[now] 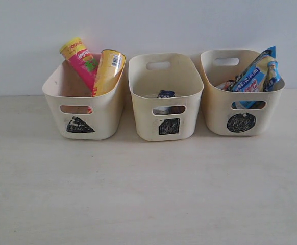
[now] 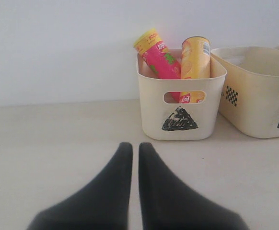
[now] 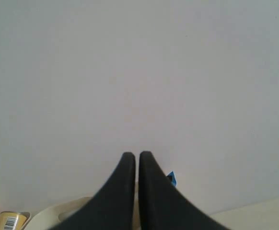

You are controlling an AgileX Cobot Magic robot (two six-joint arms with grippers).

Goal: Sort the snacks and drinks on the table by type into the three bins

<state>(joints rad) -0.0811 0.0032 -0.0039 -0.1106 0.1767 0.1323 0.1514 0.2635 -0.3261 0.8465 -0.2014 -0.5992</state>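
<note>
Against a bare grey-white wall (image 1: 148,25), the pale wood-grain desk (image 1: 148,194) carries three cream tubs in a row: the triangle bin (image 1: 105,109) with a pink canister (image 1: 81,58) and a yellow canister (image 1: 109,71) leaning inside, the square bin (image 1: 141,92) with a blue-and-white carton (image 1: 165,94), and the circle bin (image 1: 215,109) with blue-and-white packets (image 1: 250,76). Both the left claw (image 2: 131,146) and the right claw (image 3: 137,154) are pinched together, gripping nothing

Soft, even, fairly bright light fills all three views, probably from overhead. The triangle bin (image 1: 105,116), square bin (image 1: 142,102) and circle bin (image 1: 215,109) throw only faint, short shadows on the table (image 1: 148,194), which shows no glare. The exterior view is slightly soft, and the print on the foil packets (image 1: 248,79) smears. Close to the wrist lenses, the left gripper (image 2: 132,146) and right gripper (image 3: 133,155) are blurred, featureless black.
</note>
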